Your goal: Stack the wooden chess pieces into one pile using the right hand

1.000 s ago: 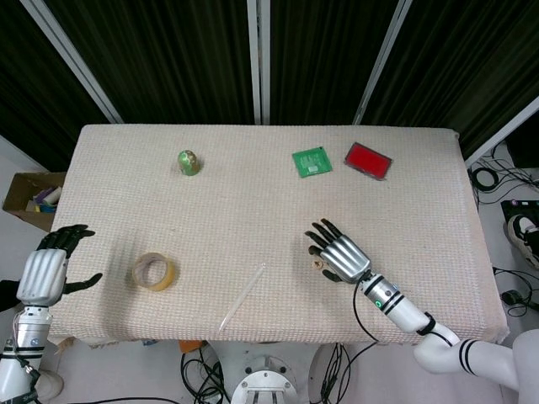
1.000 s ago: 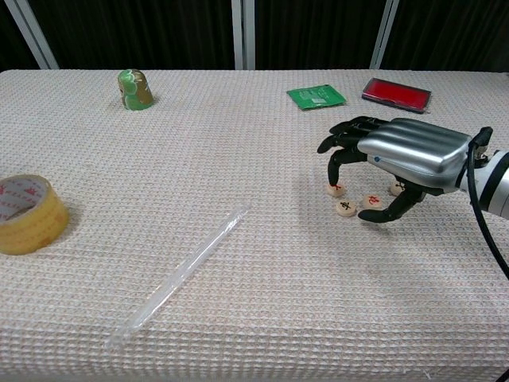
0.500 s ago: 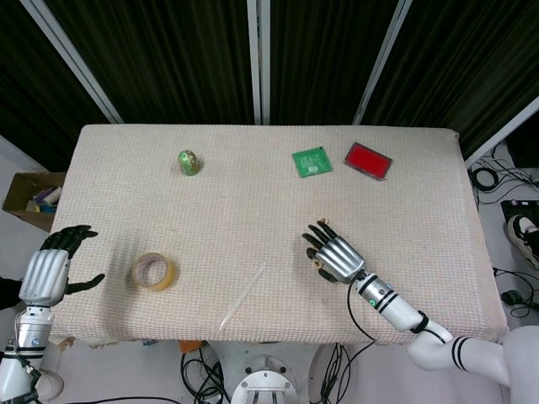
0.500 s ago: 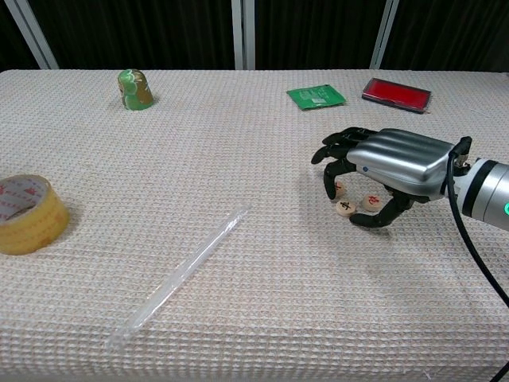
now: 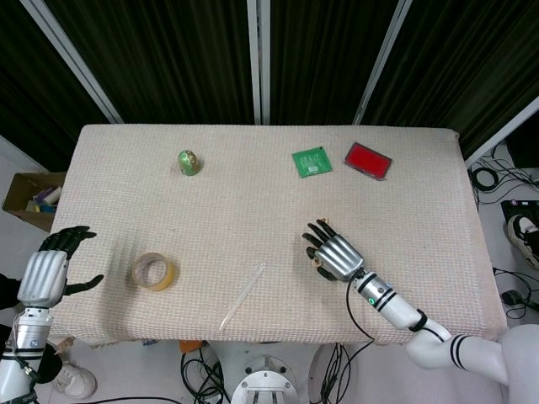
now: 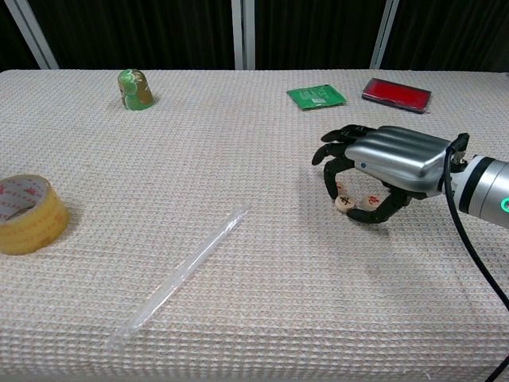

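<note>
Three round wooden chess pieces with red or black characters lie close together on the cloth: one (image 6: 344,204) in front, one (image 6: 367,200) to its right, and one (image 6: 340,189) behind, partly hidden. My right hand (image 6: 386,163) arches over them, fingers curled down around the group and thumb tip beside the front piece. The pieces stay on the cloth, and no firm grip shows. In the head view the right hand (image 5: 337,255) covers nearly all of them; one piece (image 5: 317,263) peeks out. My left hand (image 5: 46,273) hangs off the table's left edge, fingers apart, holding nothing.
A tape roll (image 6: 24,213) sits at the near left and a clear plastic tube (image 6: 183,274) lies diagonally in the front middle. At the back are a green figurine (image 6: 134,87), a green packet (image 6: 316,96) and a red box (image 6: 396,94). The table's front edge (image 5: 278,341) is close.
My right hand has barely moved over the pieces. Its fingers and thumb have curled in, and the pieces now sit closer together. The left hand is unchanged.
</note>
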`<state>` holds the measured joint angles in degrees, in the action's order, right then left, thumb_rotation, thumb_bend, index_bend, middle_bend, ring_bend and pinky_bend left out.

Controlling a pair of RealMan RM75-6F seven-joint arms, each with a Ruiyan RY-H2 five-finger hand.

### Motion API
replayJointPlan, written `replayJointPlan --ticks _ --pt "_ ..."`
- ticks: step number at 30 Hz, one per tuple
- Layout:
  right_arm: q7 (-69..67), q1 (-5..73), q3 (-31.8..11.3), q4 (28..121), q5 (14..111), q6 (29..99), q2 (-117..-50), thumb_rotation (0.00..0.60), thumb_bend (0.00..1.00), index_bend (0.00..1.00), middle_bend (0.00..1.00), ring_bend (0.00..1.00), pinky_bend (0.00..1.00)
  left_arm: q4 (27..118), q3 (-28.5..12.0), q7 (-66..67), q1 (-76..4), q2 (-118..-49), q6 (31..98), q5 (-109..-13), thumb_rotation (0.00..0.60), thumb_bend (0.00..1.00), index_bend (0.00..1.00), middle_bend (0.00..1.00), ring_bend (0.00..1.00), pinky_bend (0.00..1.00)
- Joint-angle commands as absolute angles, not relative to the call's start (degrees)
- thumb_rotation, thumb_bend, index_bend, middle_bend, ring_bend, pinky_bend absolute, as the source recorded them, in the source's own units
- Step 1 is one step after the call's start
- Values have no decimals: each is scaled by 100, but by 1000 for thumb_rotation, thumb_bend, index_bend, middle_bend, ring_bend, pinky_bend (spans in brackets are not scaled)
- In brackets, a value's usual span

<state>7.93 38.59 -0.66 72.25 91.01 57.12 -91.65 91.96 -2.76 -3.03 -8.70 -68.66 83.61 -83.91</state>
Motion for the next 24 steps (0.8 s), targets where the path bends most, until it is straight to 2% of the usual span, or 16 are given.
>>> replayJointPlan --ticks 1,7,12,24 --pt "743 3866 -168 7361 9067 5798 -9048 600 319 529 187 0 0 9200 -283 -301 -864 -6862 8364 -8390 600 0 267 189 165 213" --pt "934 4068 -431 7570 8733 5466 -8896 600 319 530 186 0 0 9214 -287 -301 -859 -6874 8377 -8444 600 0 267 189 165 213" --pt "1224 4239 -474 7505 8484 5077 -8992 600 319 531 186 0 0 9175 -281 -333 -860 -6907 8332 -8439 600 0 267 189 165 213" --pt "1438 4299 -457 7387 8316 5014 -9136 600 319 534 185 0 0 9066 -279 -441 -828 -6940 8319 -8447 600 0 267 189 165 213"
